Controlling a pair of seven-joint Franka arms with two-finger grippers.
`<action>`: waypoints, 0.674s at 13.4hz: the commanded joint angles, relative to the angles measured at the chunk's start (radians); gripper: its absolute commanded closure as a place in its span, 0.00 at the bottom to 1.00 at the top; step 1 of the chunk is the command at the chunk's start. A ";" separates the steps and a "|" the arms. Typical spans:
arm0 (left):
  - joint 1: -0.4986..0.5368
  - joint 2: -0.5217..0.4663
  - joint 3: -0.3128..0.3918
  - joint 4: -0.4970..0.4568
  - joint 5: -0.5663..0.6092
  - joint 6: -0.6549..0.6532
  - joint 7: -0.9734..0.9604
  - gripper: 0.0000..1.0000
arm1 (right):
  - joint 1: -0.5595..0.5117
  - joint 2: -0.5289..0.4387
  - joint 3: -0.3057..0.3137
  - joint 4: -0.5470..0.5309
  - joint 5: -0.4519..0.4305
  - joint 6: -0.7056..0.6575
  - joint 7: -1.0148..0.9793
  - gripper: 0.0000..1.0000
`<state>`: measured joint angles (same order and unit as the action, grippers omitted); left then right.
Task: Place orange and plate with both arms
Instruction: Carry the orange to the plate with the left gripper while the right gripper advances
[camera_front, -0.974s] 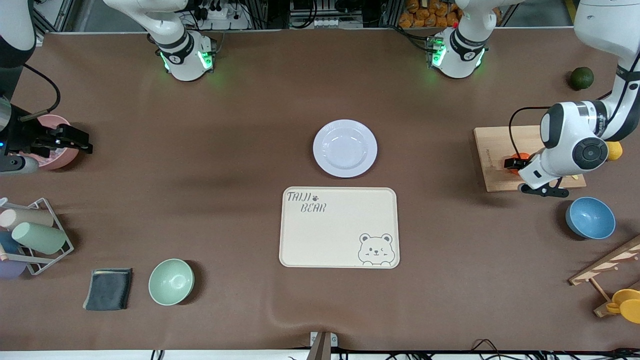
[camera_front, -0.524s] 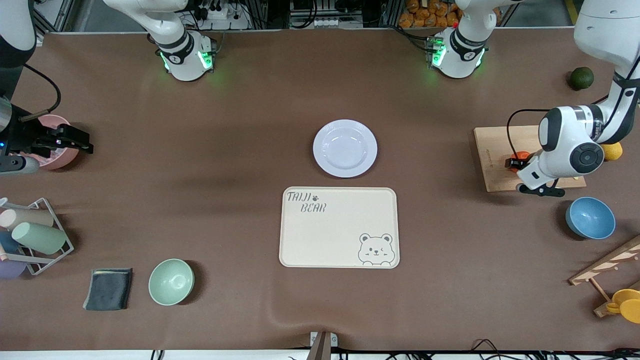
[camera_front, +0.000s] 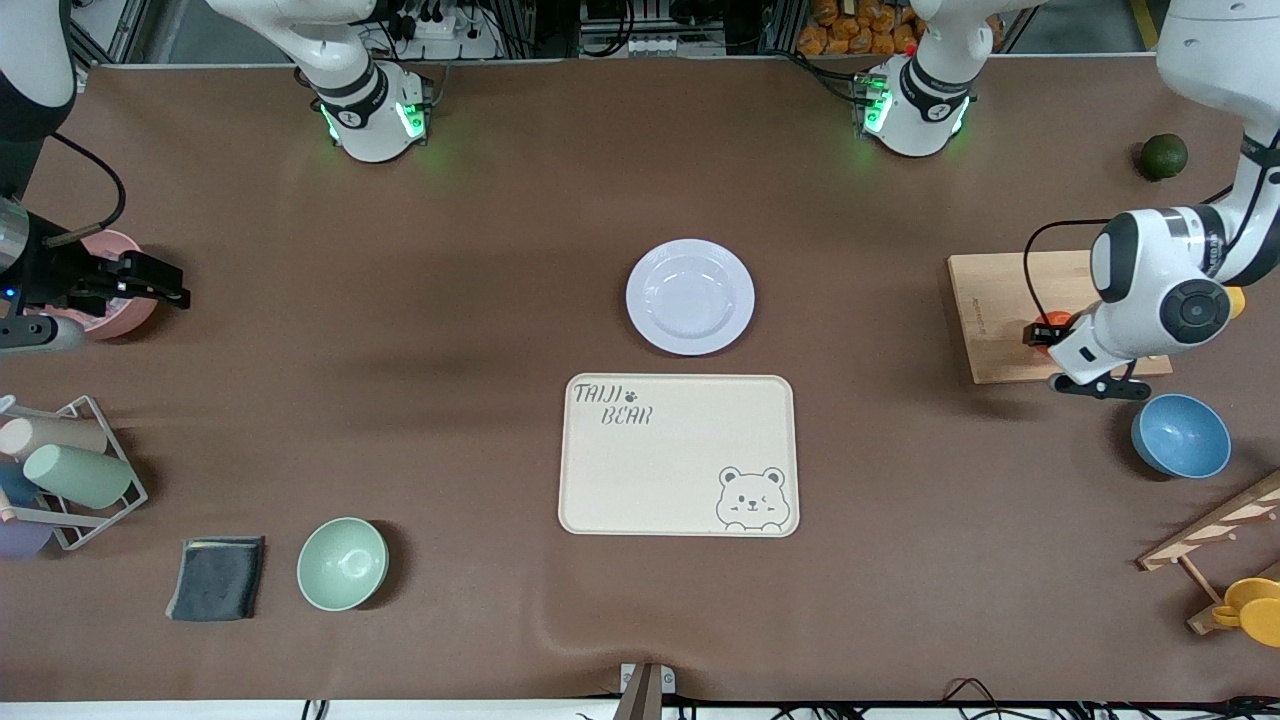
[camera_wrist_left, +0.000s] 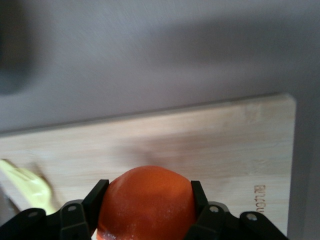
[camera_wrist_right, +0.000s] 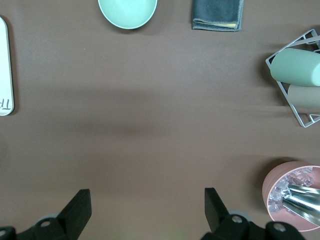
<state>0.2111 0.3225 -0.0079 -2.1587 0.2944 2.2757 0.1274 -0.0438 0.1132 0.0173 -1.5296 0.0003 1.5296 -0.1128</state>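
Observation:
The orange (camera_front: 1054, 323) is small and orange-red and sits between the fingers of my left gripper (camera_front: 1048, 330) over the wooden cutting board (camera_front: 1000, 310) at the left arm's end of the table. In the left wrist view the black fingers (camera_wrist_left: 98, 196) press both sides of the orange (camera_wrist_left: 147, 202), so the left gripper (camera_wrist_left: 147, 199) is shut on it. The pale lavender plate (camera_front: 690, 296) lies mid-table, farther from the front camera than the cream bear tray (camera_front: 678, 455). My right gripper (camera_front: 150, 280) waits open and empty beside the pink bowl (camera_front: 120, 305); its jaws stand wide apart in the right wrist view (camera_wrist_right: 147, 205).
A blue bowl (camera_front: 1180, 435), a lemon (camera_front: 1232, 300) and a dark green fruit (camera_front: 1164, 156) lie near the board. A green bowl (camera_front: 342, 563), a grey cloth (camera_front: 216, 578) and a cup rack (camera_front: 70, 470) are at the right arm's end.
My left gripper has shifted a little toward the left arm's end of the table, with the orange between its fingers. The right arm has hardly moved.

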 joint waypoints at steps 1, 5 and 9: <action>0.008 -0.045 -0.029 0.066 -0.024 -0.082 0.001 0.89 | -0.008 0.022 0.003 0.006 0.050 -0.008 0.016 0.00; 0.007 -0.046 -0.092 0.200 -0.159 -0.224 -0.058 0.90 | -0.021 0.022 0.003 -0.046 0.151 0.006 0.044 0.00; 0.005 -0.042 -0.219 0.280 -0.193 -0.334 -0.262 0.90 | -0.057 0.022 0.003 -0.147 0.309 0.082 0.045 0.00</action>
<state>0.2098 0.2763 -0.1721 -1.9143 0.1291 1.9941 -0.0549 -0.0786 0.1437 0.0121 -1.6294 0.2520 1.5757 -0.0814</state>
